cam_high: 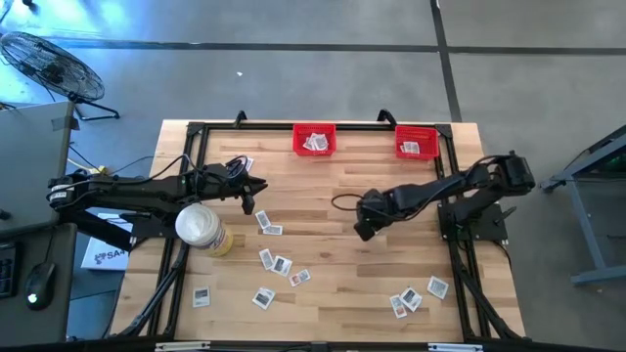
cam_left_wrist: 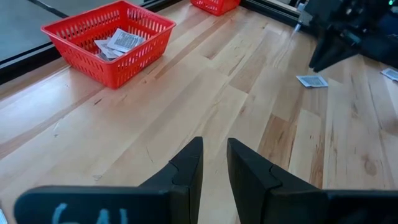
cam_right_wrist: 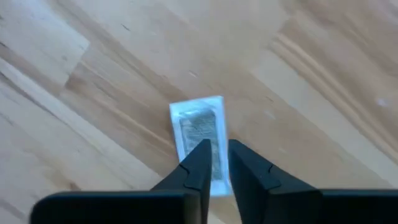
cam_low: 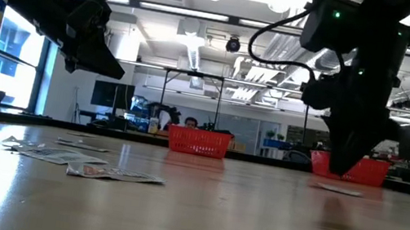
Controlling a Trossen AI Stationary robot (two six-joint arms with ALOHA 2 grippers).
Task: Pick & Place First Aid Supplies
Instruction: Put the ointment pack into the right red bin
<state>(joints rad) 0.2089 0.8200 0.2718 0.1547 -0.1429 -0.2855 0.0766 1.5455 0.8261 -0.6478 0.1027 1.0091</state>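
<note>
Several small white packets lie flat on the wooden table, in a left group [cam_high: 277, 262] and a right group [cam_high: 411, 298]; they also show in the low view [cam_low: 74, 162]. One packet [cam_right_wrist: 199, 134] lies flat on the table under my right gripper [cam_right_wrist: 220, 163], whose fingers stand a narrow gap apart just above it. The low view shows the right gripper [cam_low: 343, 172] clear of this packet [cam_low: 338, 188]. My left gripper [cam_left_wrist: 215, 165] hovers over bare wood at the left middle [cam_high: 256, 188], narrowly open and empty.
Two red bins [cam_high: 314, 139] [cam_high: 418, 143] with packets inside stand at the far edge. A large white cylinder [cam_high: 201, 227] stands beside the left arm. Black frame rails [cam_high: 460, 244] run along the table's sides. There is bare wood between the two grippers.
</note>
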